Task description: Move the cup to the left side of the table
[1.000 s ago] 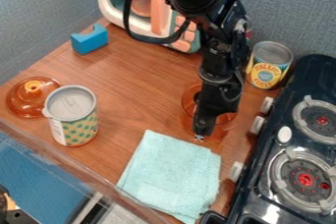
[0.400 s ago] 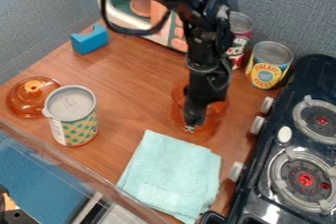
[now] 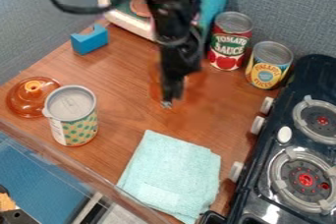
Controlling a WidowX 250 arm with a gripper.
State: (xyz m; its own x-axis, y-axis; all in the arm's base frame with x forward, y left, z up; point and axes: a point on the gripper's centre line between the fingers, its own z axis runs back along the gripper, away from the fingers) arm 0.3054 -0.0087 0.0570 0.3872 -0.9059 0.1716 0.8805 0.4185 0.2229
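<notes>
Amber cup (image 3: 154,86): near middle of tabletop (image 3: 118,85), well apart from left edge, outline blurred. Gripper (image 3: 166,104) hangs down at cup, overlapping it in view; closed on it. Folded light-blue cloth (image 3: 172,176) near front edge. Amber lid (image 3: 25,104) at left edge, dotted can (image 3: 78,130) beside it. Red-labelled can (image 3: 230,46) and yellow-labelled can (image 3: 267,73) upright near rear right corner, by stove (image 3: 259,179).

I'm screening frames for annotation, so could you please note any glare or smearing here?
In the camera view, the stove shows white glare on its glossy surface; the orange cup looks smeared around the end effector; the light-blue cloth looks fairly evenly lit.
</notes>
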